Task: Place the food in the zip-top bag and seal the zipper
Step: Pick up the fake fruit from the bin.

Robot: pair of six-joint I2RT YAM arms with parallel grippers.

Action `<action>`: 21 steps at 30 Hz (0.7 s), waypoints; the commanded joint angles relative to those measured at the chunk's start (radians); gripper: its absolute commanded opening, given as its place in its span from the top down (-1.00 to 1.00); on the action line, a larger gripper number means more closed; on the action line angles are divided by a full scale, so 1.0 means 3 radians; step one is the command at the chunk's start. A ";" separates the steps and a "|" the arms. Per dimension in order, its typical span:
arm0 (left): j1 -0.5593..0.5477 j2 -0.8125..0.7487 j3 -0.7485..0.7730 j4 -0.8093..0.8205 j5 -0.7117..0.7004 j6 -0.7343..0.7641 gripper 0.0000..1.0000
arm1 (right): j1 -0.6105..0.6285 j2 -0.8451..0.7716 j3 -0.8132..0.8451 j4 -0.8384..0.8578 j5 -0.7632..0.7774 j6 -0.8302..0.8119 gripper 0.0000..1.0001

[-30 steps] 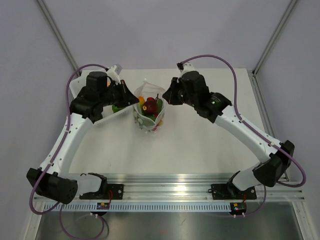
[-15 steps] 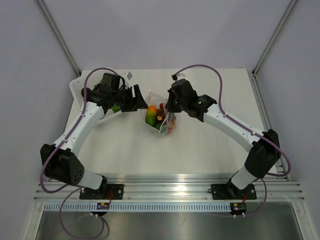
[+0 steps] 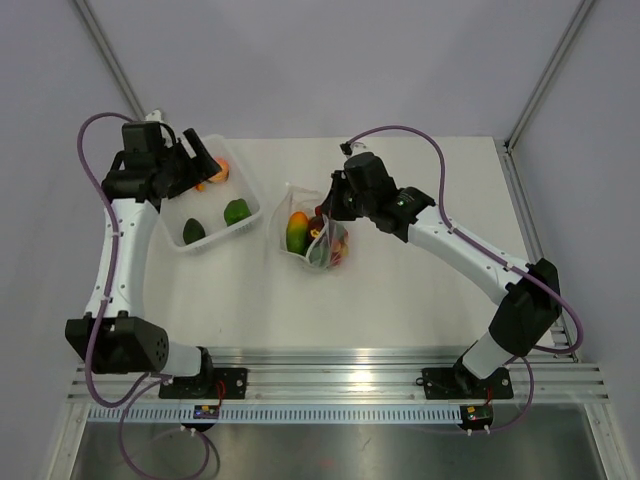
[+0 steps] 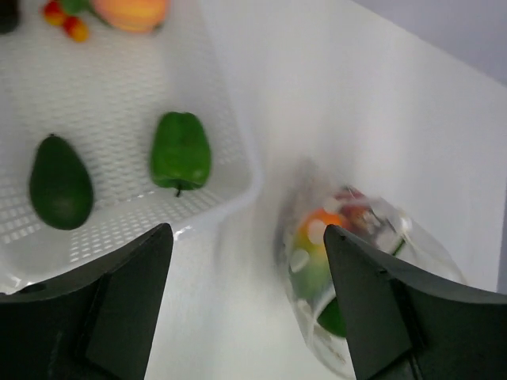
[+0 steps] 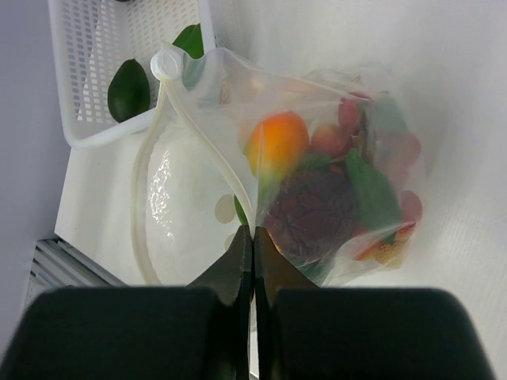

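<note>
L gripper at upper left of top view, over white tray; jaws spread wide, nothing btwn them. R gripper at centre of frame, pinched tight on zipper at mouth of zip-top bag.

Bag at mid-frame in top view, just right of tray; contact w/ tray rim not clear. Already inside: food, orange, red, green and dark purple pieces packed toward right of R wrist view. Mouth not sealed: one lip of strip running up-left from jaws, other lip bowed out in a loop at left of that view, so opening toward tray side.

Left loose in tray: green pepper, avocado, peach-coloured piece at top edge, plus small red/orange bits beside it, too small to name.

Key relation, as a judgement: L arm far nearer to loose pieces, R busy holding the mouth. In L wrist view pepper up and left of the gap btwn jaws, long axis top-to-bottom of frame, jaws left and right of frame. Probably a grip across its narrow width, w/ no wrist turn needed. Avocado further left, same axis. Bag at lower right of that view, mouth side toward tray.
</note>
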 commanded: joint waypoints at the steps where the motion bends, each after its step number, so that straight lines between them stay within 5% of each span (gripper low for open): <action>1: 0.0067 0.0271 0.0177 0.0106 -0.0912 -0.0352 -0.67 | -0.0011 -0.0064 0.0145 0.0219 -0.0227 0.0061 1.00; 7: 0.0164 0.1176 0.0805 -0.0099 -0.1702 -0.0250 -0.86 | -0.0006 -0.0116 0.0074 0.0235 -0.0243 0.0031 1.00; 17: 0.0696 0.2326 0.1674 -0.0180 -0.0731 -0.0494 -0.83 | -0.0011 0.0007 0.0212 0.0184 -0.0253 -0.0041 0.97; 21: 0.0814 0.2389 0.1533 0.0043 -0.0674 -0.0633 -0.80 | -0.0011 0.0063 0.0258 0.0138 -0.0233 -0.0046 0.97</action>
